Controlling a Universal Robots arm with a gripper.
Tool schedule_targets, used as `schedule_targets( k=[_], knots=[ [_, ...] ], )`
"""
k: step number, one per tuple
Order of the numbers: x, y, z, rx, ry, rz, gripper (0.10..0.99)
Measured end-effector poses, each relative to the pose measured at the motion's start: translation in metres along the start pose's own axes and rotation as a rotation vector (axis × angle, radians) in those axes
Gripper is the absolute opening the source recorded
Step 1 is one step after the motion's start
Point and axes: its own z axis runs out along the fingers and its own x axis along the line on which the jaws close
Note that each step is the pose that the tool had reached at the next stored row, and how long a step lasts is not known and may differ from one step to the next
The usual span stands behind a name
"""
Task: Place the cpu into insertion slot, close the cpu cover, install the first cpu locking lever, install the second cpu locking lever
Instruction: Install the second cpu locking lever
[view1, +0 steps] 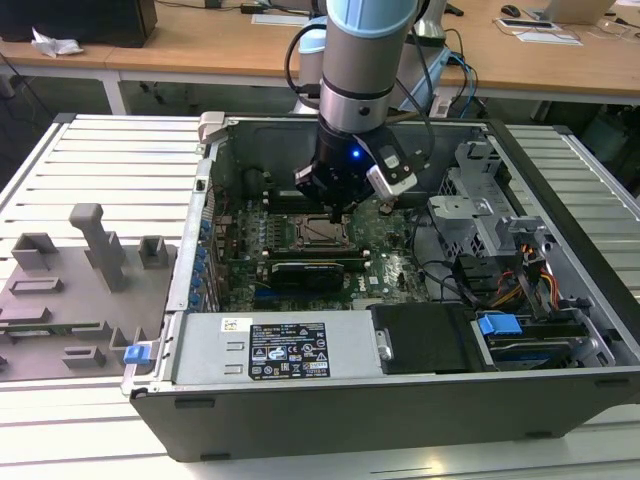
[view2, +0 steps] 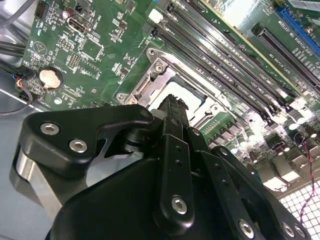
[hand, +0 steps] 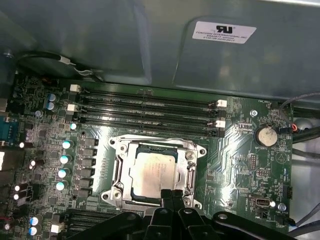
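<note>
The cpu (hand: 151, 172), a pale silver square chip, lies flat in the insertion slot (view1: 322, 232) on the green motherboard. The cpu cover (hand: 121, 167), a silver metal frame, lies down around the chip, whose top shows through the cut-out. My gripper (hand: 173, 194) hovers at one edge of the socket with its two black fingers pressed together and nothing visible between them. In the second wrist view the fingertips (view2: 175, 106) sit just above the chip (view2: 172, 90) and the frame (view2: 144, 86). In the exterior view the gripper (view1: 335, 212) hangs straight over the socket. I cannot make out the locking levers.
Long black memory slots (hand: 150, 107) run beside the socket. A black expansion card (view1: 305, 270) lies on its near side, with the power supply (view1: 290, 350) in front. A metal drive cage (view1: 480, 200) and cables fill the case's right. A grey fixture (view1: 70, 280) stands on the table at left.
</note>
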Motion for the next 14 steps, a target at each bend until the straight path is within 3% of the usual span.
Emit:
schedule_targets(
  k=[14],
  knots=[
    [0.0011,-0.0116,-0.0013,0.0,0.0,0.0,0.106]
  ],
)
